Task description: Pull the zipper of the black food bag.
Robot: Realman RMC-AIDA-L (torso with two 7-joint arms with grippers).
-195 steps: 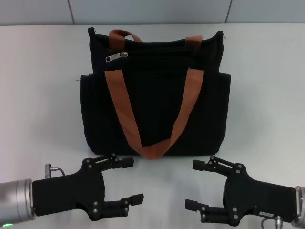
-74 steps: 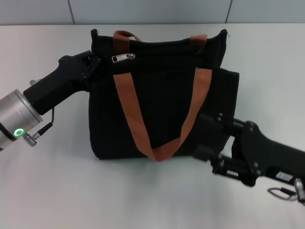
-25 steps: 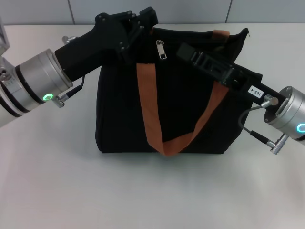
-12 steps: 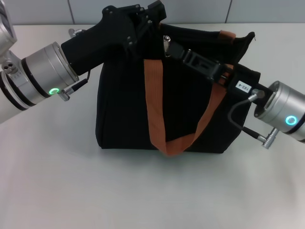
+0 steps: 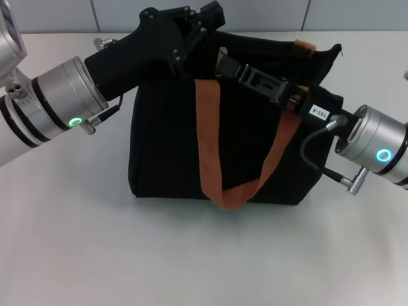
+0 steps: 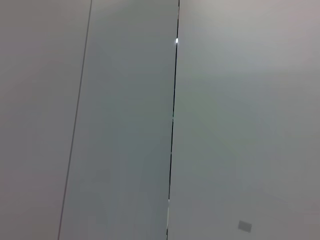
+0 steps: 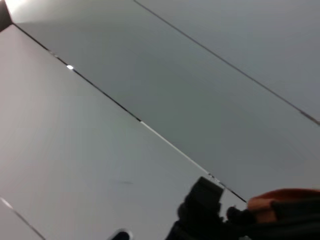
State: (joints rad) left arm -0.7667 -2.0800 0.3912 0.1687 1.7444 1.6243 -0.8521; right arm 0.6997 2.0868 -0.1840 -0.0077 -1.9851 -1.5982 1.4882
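The black food bag (image 5: 166, 146) stands on the white table, its front orange-brown handle (image 5: 207, 140) hanging down its face. My left gripper (image 5: 203, 19) is shut on the bag's upper left corner, which it hides. My right arm reaches from the right across the bag's upper front. My right gripper (image 5: 223, 62) lies on the zip line near the left end. The silver zipper pull shows at its tip. The right wrist view shows only an orange-brown strap (image 7: 280, 200), black shapes beside it and a wall. The left wrist view shows only wall.
The second orange-brown handle (image 5: 305, 46) sticks up at the bag's back right. The white table (image 5: 95, 242) spreads in front of and beside the bag. A grey wall runs behind it.
Over the last second my right gripper slid left along the bag's top up to the zipper pull. The left gripper and the bag's top shifted slightly right, then held still.
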